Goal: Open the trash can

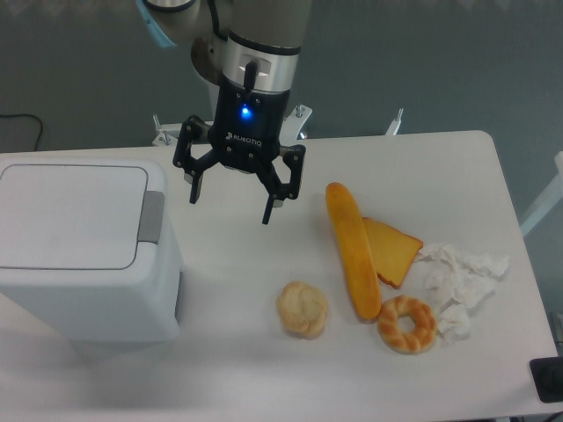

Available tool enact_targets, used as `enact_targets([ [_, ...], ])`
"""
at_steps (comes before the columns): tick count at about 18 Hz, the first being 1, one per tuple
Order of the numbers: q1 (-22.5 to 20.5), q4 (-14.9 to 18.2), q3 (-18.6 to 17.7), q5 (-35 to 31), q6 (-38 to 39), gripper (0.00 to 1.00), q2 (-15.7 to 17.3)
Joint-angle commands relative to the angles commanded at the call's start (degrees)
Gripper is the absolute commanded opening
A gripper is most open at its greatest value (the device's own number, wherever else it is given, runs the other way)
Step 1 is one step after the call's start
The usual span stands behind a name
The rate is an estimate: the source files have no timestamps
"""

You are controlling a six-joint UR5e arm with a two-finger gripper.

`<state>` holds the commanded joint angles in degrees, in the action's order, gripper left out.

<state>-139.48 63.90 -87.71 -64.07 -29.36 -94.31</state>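
The trash can (84,255) is a big white boxy bin at the left of the table, its flat lid (70,215) lying shut. A grey push tab (150,216) sits on the lid's right edge. My gripper (230,207) hangs open over the table just right of the bin, fingers pointing down and spread wide with nothing between them. Its left fingertip (193,195) is a short way right of the grey tab and not touching it.
On the table's right half lie a long baguette (352,251), a wedge of cheese (393,251), a round bun (303,309), a ring-shaped pastry (407,323) and crumpled white paper (459,281). A black object (547,380) sits at the bottom right corner.
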Motion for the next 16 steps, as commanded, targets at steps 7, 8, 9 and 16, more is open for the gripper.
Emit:
enact_targets([
  [7,0.3,-0.1,0.4,0.3,5.0,1.0,-0.8],
  [8,0.3,-0.1,0.4,0.4,5.5,1.0,-0.9],
  [9,0.4,-0.1,0.4,0.6,5.5,1.0,-0.9],
  [16,0.8,0.2,-0.8,1.1,7.6,1.0,-0.9],
])
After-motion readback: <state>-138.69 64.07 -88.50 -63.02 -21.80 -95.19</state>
